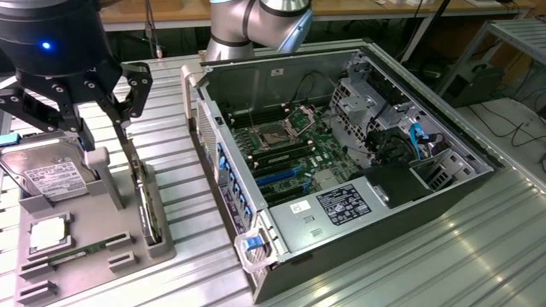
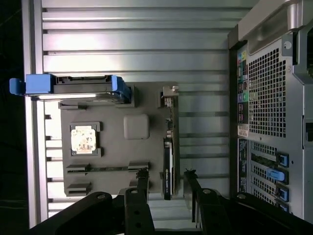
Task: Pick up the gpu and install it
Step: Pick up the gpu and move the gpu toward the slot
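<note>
The gpu [image 1: 147, 203] stands on its edge in a slot of the grey holder tray [image 1: 102, 224], at the tray's side nearest the computer case. The wrist view looks down on it edge-on as a thin dark strip, the gpu [image 2: 167, 164], with its silver bracket end farther away. My gripper [image 1: 104, 131] hangs above the tray with its black fingers spread. In the wrist view the gripper [image 2: 166, 174] is open, one fingertip [image 2: 142, 173] on each side of the card's near end. Nothing is held, and I see no contact with the card.
The tray also carries a hard drive [image 1: 50, 171] in a blue caddy [image 2: 73, 87], a CPU [image 2: 83, 138] and a RAM stick [image 2: 105, 169]. The open computer case [image 1: 341, 160] lies at the exterior view's right, its motherboard [image 1: 286, 150] exposed. Everything rests on a slatted aluminium table [image 1: 444, 256].
</note>
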Controlling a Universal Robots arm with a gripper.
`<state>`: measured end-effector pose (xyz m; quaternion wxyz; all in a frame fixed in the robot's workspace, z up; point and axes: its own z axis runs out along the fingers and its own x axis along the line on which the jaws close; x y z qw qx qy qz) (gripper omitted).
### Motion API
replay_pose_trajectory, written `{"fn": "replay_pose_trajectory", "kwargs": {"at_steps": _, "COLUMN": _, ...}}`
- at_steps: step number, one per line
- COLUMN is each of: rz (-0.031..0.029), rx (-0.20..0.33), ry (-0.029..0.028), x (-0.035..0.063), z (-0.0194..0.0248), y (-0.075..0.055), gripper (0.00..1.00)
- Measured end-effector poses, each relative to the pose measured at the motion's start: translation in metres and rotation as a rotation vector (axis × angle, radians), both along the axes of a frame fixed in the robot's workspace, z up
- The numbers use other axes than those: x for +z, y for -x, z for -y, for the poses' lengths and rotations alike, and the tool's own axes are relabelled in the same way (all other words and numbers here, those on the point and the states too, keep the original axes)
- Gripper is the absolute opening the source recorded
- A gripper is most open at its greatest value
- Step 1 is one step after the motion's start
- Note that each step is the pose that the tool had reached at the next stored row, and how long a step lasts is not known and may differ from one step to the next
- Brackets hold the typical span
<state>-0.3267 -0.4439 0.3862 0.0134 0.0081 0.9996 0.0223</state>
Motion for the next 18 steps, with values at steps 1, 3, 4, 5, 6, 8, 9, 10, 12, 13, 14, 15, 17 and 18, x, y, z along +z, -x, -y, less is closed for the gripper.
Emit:
{"fn": "replay_pose_trajectory", "kwargs": {"at_steps": 1, "rz": -0.0001, "rx": 0.000, "ry": 0.0001, "x": -0.0005, "z": 0.0000, "y": 0.000, "gripper": 0.42}}
{"fn": "replay_pose_trajectory", "kwargs": {"at_steps": 3, "rz": -0.0001, "rx": 0.000, "ry": 0.0001, "x": -0.0022, "z": 0.0001, "y": 0.000, "gripper": 0.42}}
{"fn": "replay_pose_trajectory", "kwargs": {"at_steps": 4, "rz": -0.0001, "rx": 0.000, "ry": 0.0001, "x": -0.0031, "z": 0.0001, "y": 0.000, "gripper": 0.42}}
{"fn": "replay_pose_trajectory", "kwargs": {"at_steps": 5, "rz": 0.0000, "rx": 0.000, "ry": 0.0000, "x": -0.0042, "z": 0.0001, "y": 0.000, "gripper": 0.42}}
{"fn": "replay_pose_trajectory", "kwargs": {"at_steps": 6, "rz": -0.0001, "rx": 0.000, "ry": 0.0001, "x": -0.0053, "z": 0.0001, "y": 0.000, "gripper": 0.42}}
{"fn": "replay_pose_trajectory", "kwargs": {"at_steps": 8, "rz": -0.0001, "rx": 0.000, "ry": 0.0001, "x": -0.0084, "z": 0.0001, "y": 0.000, "gripper": 0.42}}
{"fn": "replay_pose_trajectory", "kwargs": {"at_steps": 9, "rz": -0.0001, "rx": 0.000, "ry": 0.0001, "x": -0.0096, "z": 0.0001, "y": 0.000, "gripper": 0.42}}
{"fn": "replay_pose_trajectory", "kwargs": {"at_steps": 10, "rz": -0.0001, "rx": 0.000, "ry": 0.0001, "x": -0.0107, "z": 0.0001, "y": 0.000, "gripper": 0.42}}
{"fn": "replay_pose_trajectory", "kwargs": {"at_steps": 12, "rz": 0.0000, "rx": 0.000, "ry": 0.0000, "x": -0.0134, "z": 0.0001, "y": 0.000, "gripper": 0.42}}
{"fn": "replay_pose_trajectory", "kwargs": {"at_steps": 13, "rz": -0.0001, "rx": 0.000, "ry": 0.0001, "x": -0.0147, "z": 0.0001, "y": 0.000, "gripper": 0.42}}
{"fn": "replay_pose_trajectory", "kwargs": {"at_steps": 14, "rz": -0.0001, "rx": 0.000, "ry": 0.0001, "x": -0.0162, "z": 0.0001, "y": 0.000, "gripper": 0.42}}
{"fn": "replay_pose_trajectory", "kwargs": {"at_steps": 15, "rz": -0.0001, "rx": 0.000, "ry": 0.0000, "x": -0.0175, "z": 0.0001, "y": 0.000, "gripper": 0.42}}
{"fn": "replay_pose_trajectory", "kwargs": {"at_steps": 17, "rz": -0.0002, "rx": 0.000, "ry": 0.0001, "x": -0.0210, "z": 0.0002, "y": 0.000, "gripper": 0.42}}
{"fn": "replay_pose_trajectory", "kwargs": {"at_steps": 18, "rz": -0.0001, "rx": 0.000, "ry": 0.0001, "x": -0.0228, "z": 0.0002, "y": 0.000, "gripper": 0.42}}
